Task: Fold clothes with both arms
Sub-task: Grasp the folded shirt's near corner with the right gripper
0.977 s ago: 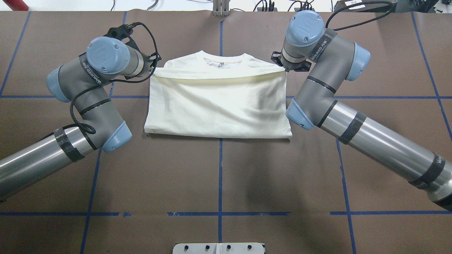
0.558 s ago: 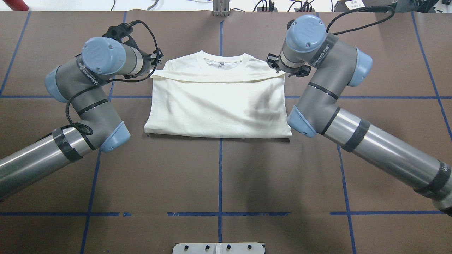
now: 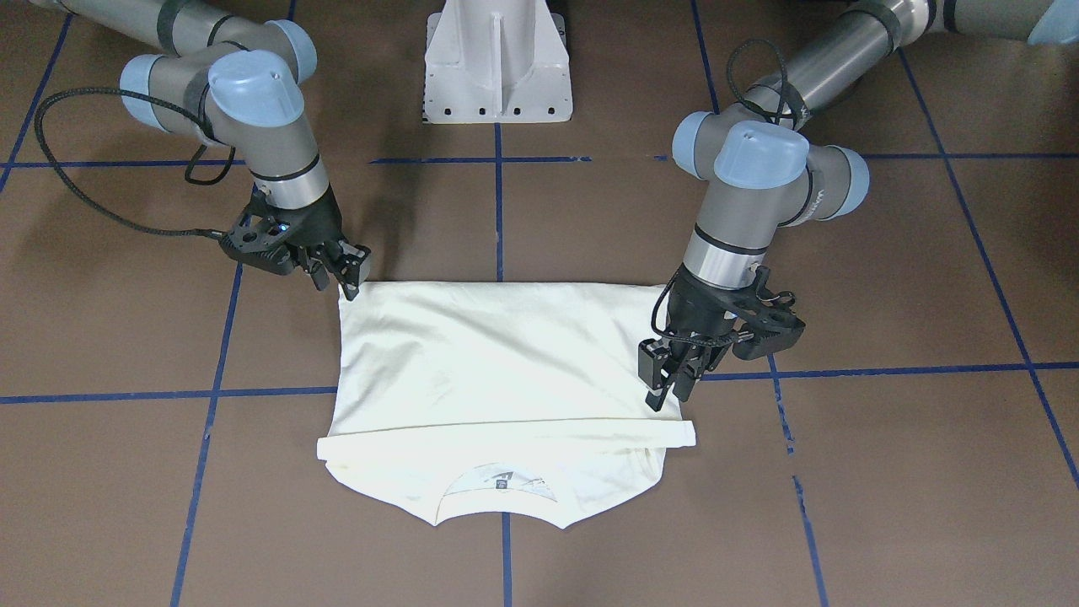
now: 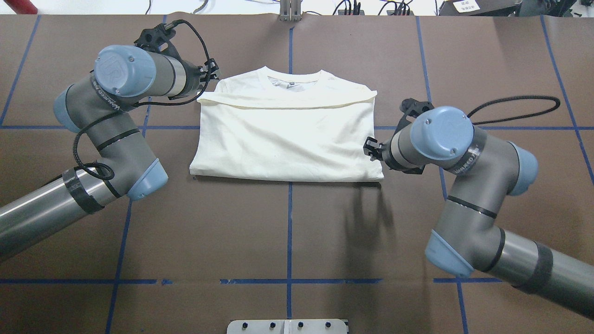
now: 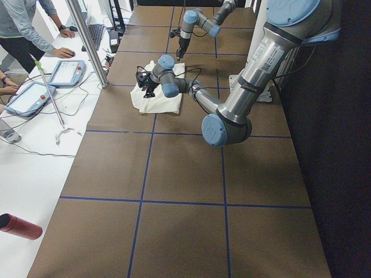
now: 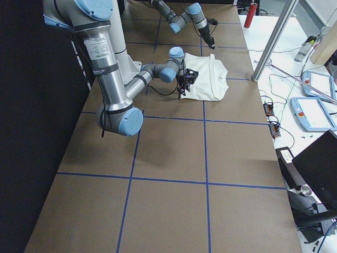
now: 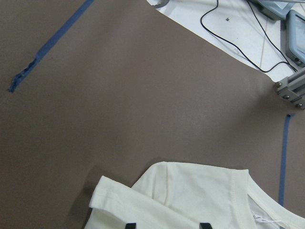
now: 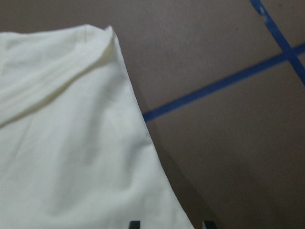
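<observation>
One camera looks steeply down from behind the white metal pedestal base (image 4: 287,327) onto the brown blue-taped table (image 4: 209,232); another faces it from opposite. Two watch distantly from either end. Both wrist cameras hover close, each catching an edge of the folded cream shirt (image 7: 200,200).

I'm seeing what looks like a robotics lab: blue-taped table (image 4: 287,232), teach pendants (image 5: 66,72), a person (image 5: 26,23) at a keyboard (image 5: 93,36).
</observation>
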Tool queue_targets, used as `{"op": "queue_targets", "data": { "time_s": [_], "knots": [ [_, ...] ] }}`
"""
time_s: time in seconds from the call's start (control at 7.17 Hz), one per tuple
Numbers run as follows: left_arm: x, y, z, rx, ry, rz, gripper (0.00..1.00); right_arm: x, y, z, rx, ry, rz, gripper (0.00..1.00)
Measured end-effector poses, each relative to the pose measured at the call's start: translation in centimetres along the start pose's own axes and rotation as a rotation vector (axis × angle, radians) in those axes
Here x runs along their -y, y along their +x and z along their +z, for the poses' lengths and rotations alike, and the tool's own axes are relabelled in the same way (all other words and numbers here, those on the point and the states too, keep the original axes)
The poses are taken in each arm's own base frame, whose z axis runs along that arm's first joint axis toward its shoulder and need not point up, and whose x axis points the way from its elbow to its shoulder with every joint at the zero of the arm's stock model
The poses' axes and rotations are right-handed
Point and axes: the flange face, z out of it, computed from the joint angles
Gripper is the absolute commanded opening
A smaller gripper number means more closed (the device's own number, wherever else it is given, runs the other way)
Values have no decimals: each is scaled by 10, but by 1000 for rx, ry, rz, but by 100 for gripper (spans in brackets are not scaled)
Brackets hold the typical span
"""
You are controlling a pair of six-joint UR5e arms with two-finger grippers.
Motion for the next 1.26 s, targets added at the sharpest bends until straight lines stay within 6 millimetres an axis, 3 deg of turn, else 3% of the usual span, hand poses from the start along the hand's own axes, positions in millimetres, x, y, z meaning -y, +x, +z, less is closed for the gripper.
{"op": "queue_targets", "data": {
  "time_s": [0.14, 0.42, 0.98, 1.26],
  "knots": [
    [1, 0, -1, -3, 4, -1, 54, -21, 17, 2, -12, -4, 6, 58],
    [4, -6, -1, 4, 15, -3, 55, -34, 25, 12, -28, 6, 52, 58],
    [11, -12, 0, 14, 39, -7, 58, -7, -6, 25, -18, 52, 266, 62],
    [13, -14, 0, 24, 57, -8, 58, -6, -10, 31, -22, 53, 296, 62]
  ]
}}
